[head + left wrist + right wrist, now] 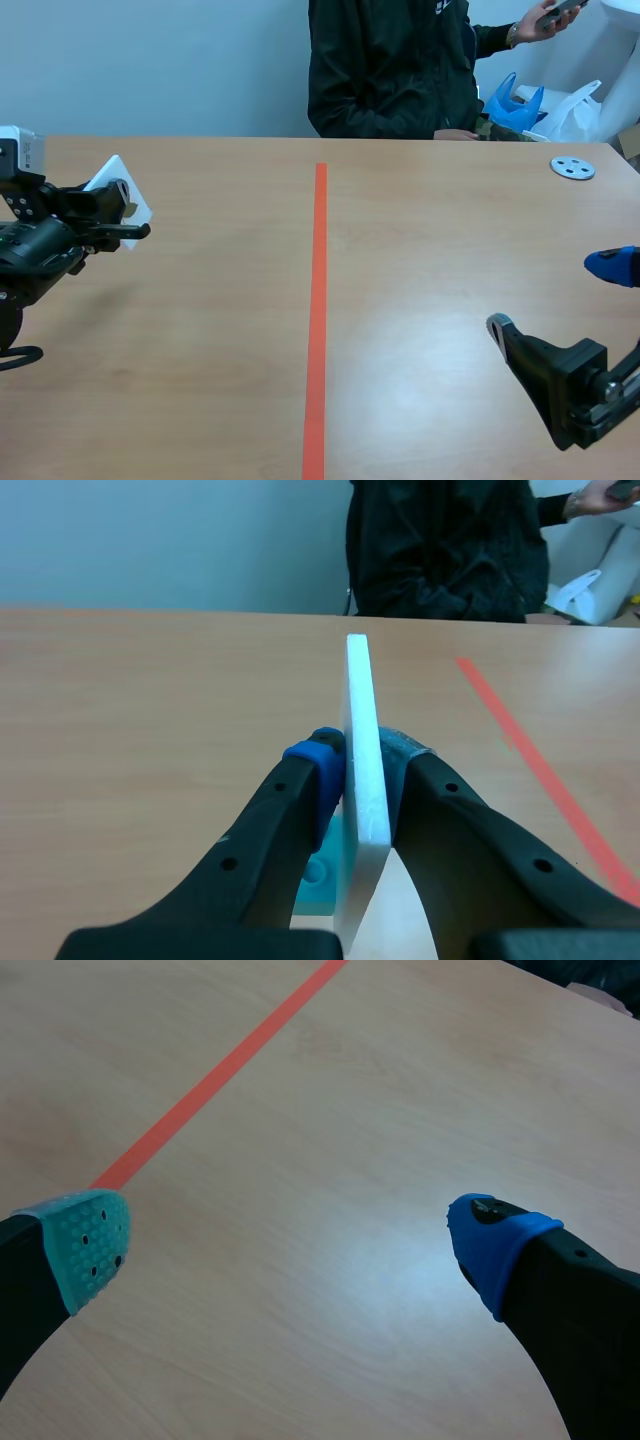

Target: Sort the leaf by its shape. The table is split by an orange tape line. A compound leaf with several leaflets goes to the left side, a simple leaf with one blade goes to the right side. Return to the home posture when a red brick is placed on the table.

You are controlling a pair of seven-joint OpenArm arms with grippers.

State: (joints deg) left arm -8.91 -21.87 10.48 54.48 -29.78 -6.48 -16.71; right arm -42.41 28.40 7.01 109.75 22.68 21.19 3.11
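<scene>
My left gripper (128, 222) hangs above the left half of the table, shut on a thin white card (118, 190). In the left wrist view the card (361, 720) stands edge-on, pressed between the two pads of the left gripper (365, 765), so its face is hidden and no leaf shows on it. Low at the right, my right gripper (553, 295) is open over bare table. The right wrist view shows nothing between the fingers of the right gripper (290, 1245). No red brick is in view.
The orange tape line (319, 300) runs down the middle of the table (430, 260). A grey round disc (572, 167) lies at the far right. A person in a dark jacket (390, 70) sits across the table, beside blue and white bags (545, 108).
</scene>
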